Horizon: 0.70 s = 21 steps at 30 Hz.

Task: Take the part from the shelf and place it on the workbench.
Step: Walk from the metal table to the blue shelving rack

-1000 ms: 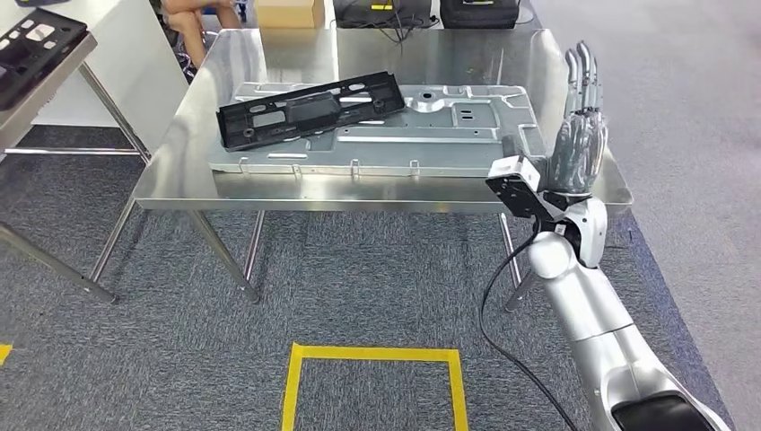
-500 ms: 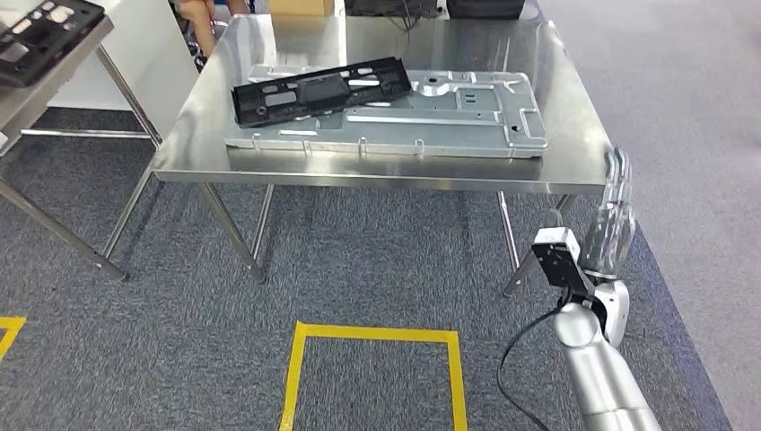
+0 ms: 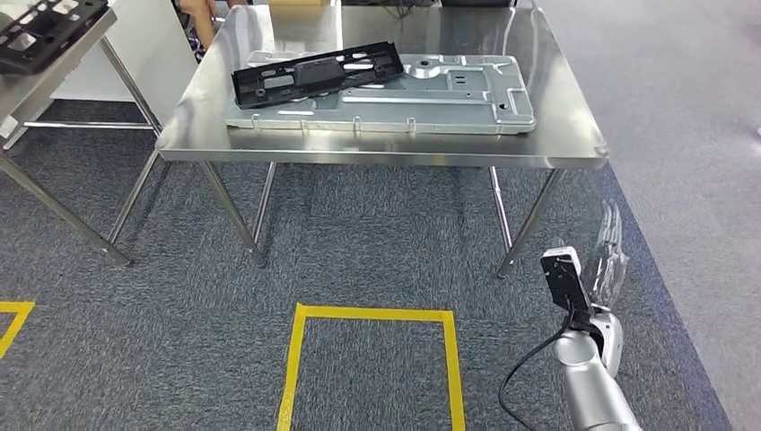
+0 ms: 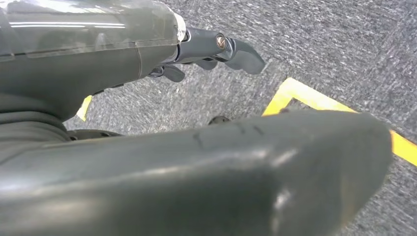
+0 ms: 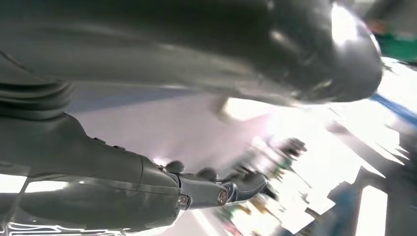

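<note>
My right hand [image 3: 608, 256] hangs empty, fingers straight (blurred), well short of the bench [image 3: 574, 135] ahead, where the black part [image 3: 314, 74] lies, apparently delivered.

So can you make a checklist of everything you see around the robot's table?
Surface: steel workbench, shiny.
Job's things: black part lies on the metal plate, left half; more black parts on the shelf at far left.
Clutter: cardboard box and black cables at the workbench's far edge.
Hands: right hand below the workbench edge, fingers straight, holding nothing; left hand over the carpet, holding nothing.
Cables: black cable loops beside the right forearm.
Surroundings: grey carpet, yellow tape square, a person behind the workbench.
</note>
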Tool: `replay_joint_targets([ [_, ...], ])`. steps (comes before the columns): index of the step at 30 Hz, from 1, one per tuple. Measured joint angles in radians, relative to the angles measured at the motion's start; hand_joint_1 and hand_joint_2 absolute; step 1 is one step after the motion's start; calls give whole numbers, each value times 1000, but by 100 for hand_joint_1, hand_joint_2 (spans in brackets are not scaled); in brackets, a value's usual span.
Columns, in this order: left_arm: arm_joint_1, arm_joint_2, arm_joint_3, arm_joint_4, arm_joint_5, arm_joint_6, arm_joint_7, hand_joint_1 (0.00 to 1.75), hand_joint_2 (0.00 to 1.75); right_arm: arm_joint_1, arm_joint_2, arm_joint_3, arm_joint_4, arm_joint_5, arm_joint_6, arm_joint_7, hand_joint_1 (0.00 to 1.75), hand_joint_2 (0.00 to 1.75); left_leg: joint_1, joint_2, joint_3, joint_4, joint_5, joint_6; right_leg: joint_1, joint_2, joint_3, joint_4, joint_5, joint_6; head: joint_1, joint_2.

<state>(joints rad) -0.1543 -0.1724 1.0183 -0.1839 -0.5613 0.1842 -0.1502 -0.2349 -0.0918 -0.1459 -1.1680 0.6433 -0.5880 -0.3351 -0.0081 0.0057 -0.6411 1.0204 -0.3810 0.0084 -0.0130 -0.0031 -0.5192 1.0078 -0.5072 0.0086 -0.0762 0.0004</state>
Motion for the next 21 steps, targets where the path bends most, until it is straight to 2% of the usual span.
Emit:
replay_joint_targets([
  [1, 0, 0, 0, 0, -1, 3, 3, 0, 0, -12, 5, -15, 50, -3, 14, 9, 0, 0, 1, -1, -7, 8, -11, -6, -1, -1, -8, -1, 10, -9, 0, 0],
  [2, 1, 0, 0, 0, -2, 5, 6, 0, 0, -26, 11, -32, 111, -8, 25, 11, 0, 0, 3, -1, -19, 33, -40, -12, -4, -3, -18, -3, 21, -17, 0, 0],
  [3, 2, 0, -1, 0, -2, 6, 8, 0, 0, -39, 16, -49, 177, -16, 31, 7, 0, 0, 5, -2, -35, 78, -85, -18, -5, -4, -31, -4, 33, -22, 0, 0],
  [5, 4, 0, -2, 0, -2, 6, 10, 0, 0, -60, 20, -82, 305, -34, 48, 0, 0, 0, 8, -2, -69, 204, -182, -27, -3, -6, -60, -3, 54, -26, 0, 0],
  [6, 4, 0, -2, 0, -3, 6, 10, 0, 0, -67, 22, -97, 363, -46, 72, 6, 0, 0, 10, -2, -75, 256, -205, -29, -2, -7, -74, -2, 64, -26, 0, 0],
  [7, 5, 1, -3, 0, -4, 7, 10, 0, 0, -73, 23, -113, 419, -64, 110, 20, 0, 0, 10, -2, -67, 280, -203, -30, -1, -7, -88, -1, 74, -25, 0, 0],
  [8, 6, 1, -4, 0, -4, 7, 10, 0, 0, -79, 25, -132, 475, -86, 161, 37, 0, 0, 11, -2, -41, 268, -184, -28, 0, -8, -100, -1, 83, -24, 0, 0],
  [9, 6, 1, -4, 0, -6, 7, 10, 0, 0, -82, 27, -154, 527, -111, 221, 54, 0, 0, 10, -3, 2, 223, -158, -24, 1, -8, -110, 0, 92, -22, 0, 0],
  [10, 5, 1, -6, 0, -8, 8, 11, 0, 0, -84, 31, -176, 573, -134, 283, 74, 0, 0, 8, -3, 58, 151, -139, -17, 2, -8, -118, 0, 100, -20, 0, 0],
  [11, 3, 1, -7, -1, -11, 8, 12, 0, 0, -84, 35, -198, 615, -153, 342, 101, 0, 0, 5, -4, 115, 71, -137, -9, 4, -9, -124, 1, 107, -17, 0, 0],
  [12, 1, 2, -8, -2, -14, 7, 14, 0, 0, -82, 39, -218, 654, -169, 393, 136, 0, 0, 3, -5, 156, 10, -141, -2, 5, -9, -127, 1, 115, -13, 0, 0],
  [13, -1, 2, -10, -3, -18, 7, 16, 0, 0, -80, 45, -236, 691, -181, 435, 177, 0, 0, -1, -5, 180, -31, -150, 4, 4, -10, -129, 0, 122, -8, 0, 0],
  [15, -3, 2, -15, -3, -30, 6, 23, 0, 0, -63, 57, -268, 757, -198, 488, 266, 0, 0, -4, -5, 183, -51, -145, 14, 3, -11, -127, -6, 137, 6, 0, 0],
  [16, -3, 2, -19, -3, -36, 5, 26, 0, 0, -50, 64, -283, 785, -204, 501, 297, 0, 44, -3, -4, 180, -58, -135, 21, 1, -10, -129, -5, 134, 11, 0, 0],
  [17, -3, 1, -24, -3, -41, 5, 29, 0, 0, -36, 70, -297, 810, -208, 506, 317, 0, 87, 0, -3, 174, -64, -122, 28, 0, -8, -135, 8, 115, 16, 0, 0],
  [18, -4, 1, -29, -3, -43, 5, 31, 0, 0, -23, 75, -309, 830, -209, 507, 326, 0, 131, 2, -2, 167, -70, -109, 34, -1, -5, -147, 40, 77, 20, 0, 0],
  [19, -5, 0, -32, -3, -46, 5, 32, 0, 0, -13, 79, -320, 847, -212, 508, 334, 0, 175, 3, 0, 156, -72, -97, 37, -3, -2, -165, 94, 25, 22, 0, 0],
  [20, -5, 0, -35, -3, -49, 5, 34, 0, 0, -6, 82, -330, 861, -216, 508, 345, 0, 175, 2, 2, 143, -71, -87, 40, -3, -1, -185, 160, -25, 25, 1, 0],
  [21, -5, 0, -38, -3, -52, 5, 36, 0, 0, -1, 84, -341, 874, -222, 510, 362, 0, 175, 2, 3, 130, -69, -78, 39, -3, 0, -199, 223, -59, 28, 1, 0],
])
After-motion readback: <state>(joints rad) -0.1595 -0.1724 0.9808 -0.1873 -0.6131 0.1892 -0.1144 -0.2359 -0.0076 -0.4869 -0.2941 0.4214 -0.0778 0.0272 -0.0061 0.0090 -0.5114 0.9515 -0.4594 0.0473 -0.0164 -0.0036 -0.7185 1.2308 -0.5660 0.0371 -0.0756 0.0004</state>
